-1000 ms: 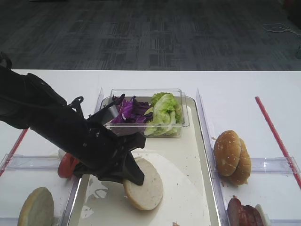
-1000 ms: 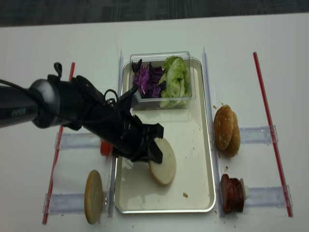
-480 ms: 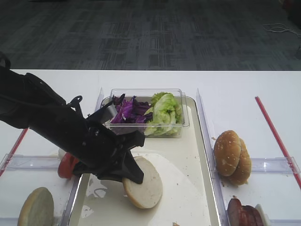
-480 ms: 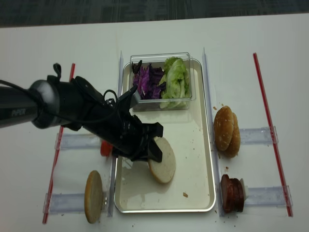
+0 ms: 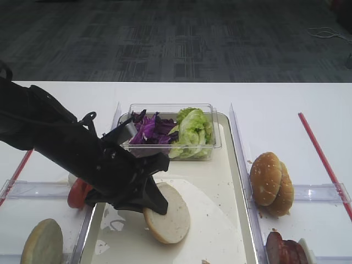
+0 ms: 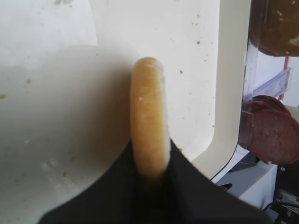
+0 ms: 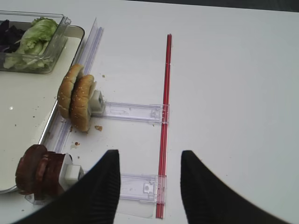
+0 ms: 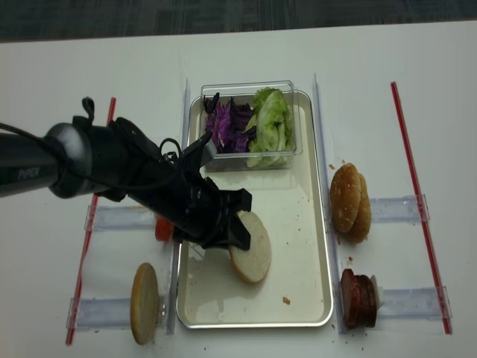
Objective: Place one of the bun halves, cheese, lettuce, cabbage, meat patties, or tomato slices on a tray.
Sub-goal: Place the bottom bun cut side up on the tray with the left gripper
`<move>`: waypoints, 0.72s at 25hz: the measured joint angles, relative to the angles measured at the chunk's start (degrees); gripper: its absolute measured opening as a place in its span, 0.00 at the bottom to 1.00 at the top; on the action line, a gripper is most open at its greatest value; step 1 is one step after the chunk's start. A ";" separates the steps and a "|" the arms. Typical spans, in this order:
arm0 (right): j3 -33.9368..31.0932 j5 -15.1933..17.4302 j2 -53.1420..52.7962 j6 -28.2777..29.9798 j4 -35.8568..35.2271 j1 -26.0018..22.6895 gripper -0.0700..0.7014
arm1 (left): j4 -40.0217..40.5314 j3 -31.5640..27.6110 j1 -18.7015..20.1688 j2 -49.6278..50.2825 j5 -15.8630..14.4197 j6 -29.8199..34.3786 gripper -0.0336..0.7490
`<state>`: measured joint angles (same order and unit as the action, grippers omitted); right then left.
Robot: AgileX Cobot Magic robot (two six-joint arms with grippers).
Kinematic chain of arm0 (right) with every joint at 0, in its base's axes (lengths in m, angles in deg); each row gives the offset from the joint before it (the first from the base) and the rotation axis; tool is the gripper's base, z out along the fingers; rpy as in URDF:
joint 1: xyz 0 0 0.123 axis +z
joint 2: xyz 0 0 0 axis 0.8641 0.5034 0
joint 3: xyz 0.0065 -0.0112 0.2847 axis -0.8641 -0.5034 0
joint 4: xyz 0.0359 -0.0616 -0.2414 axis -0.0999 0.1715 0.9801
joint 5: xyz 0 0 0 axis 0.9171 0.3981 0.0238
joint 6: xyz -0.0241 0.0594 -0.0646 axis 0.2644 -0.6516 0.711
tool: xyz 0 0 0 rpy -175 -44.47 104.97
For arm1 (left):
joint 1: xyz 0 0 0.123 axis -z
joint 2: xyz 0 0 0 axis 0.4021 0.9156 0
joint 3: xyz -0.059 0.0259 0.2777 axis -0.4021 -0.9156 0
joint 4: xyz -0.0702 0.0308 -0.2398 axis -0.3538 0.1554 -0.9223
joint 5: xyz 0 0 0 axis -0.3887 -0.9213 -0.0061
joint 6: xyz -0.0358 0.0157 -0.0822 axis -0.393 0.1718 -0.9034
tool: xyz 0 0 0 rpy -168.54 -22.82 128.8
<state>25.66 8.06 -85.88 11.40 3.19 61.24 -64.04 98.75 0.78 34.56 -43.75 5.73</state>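
My left gripper (image 5: 154,202) is shut on a plain bun half (image 5: 168,215), pinching its rim. The bun half (image 8: 252,258) hangs tilted low over the left-middle of the tray (image 8: 299,224); whether it touches the floor I cannot tell. The left wrist view shows the bun half (image 6: 148,112) edge-on between my fingers (image 6: 187,186). Lettuce (image 5: 192,132) and cabbage (image 5: 151,128) fill a clear tub at the tray's far end. Meat patties (image 8: 358,299) stand right of the tray, tomato slices (image 8: 162,228) to its left. Cheese is out of view. My right gripper (image 7: 148,186) is open over bare table.
Two sesame buns (image 5: 271,184) stand on edge in a clear rack right of the tray. Another plain bun half (image 5: 41,242) stands at the front left. Red strips (image 8: 416,194) and clear rails (image 7: 135,112) lie on the white table.
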 joint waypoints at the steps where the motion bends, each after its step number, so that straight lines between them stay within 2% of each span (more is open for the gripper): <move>1: 0.00 0.00 0.00 0.00 0.00 0.00 0.51 | 0.00 0.00 0.00 0.00 0.00 0.00 0.17; 18: 0.00 0.00 0.00 0.00 0.00 0.00 0.51 | 0.45 0.00 0.00 0.00 0.08 0.00 0.17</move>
<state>25.66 8.06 -85.88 11.40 3.19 61.24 -63.59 98.75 0.78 34.56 -43.67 5.73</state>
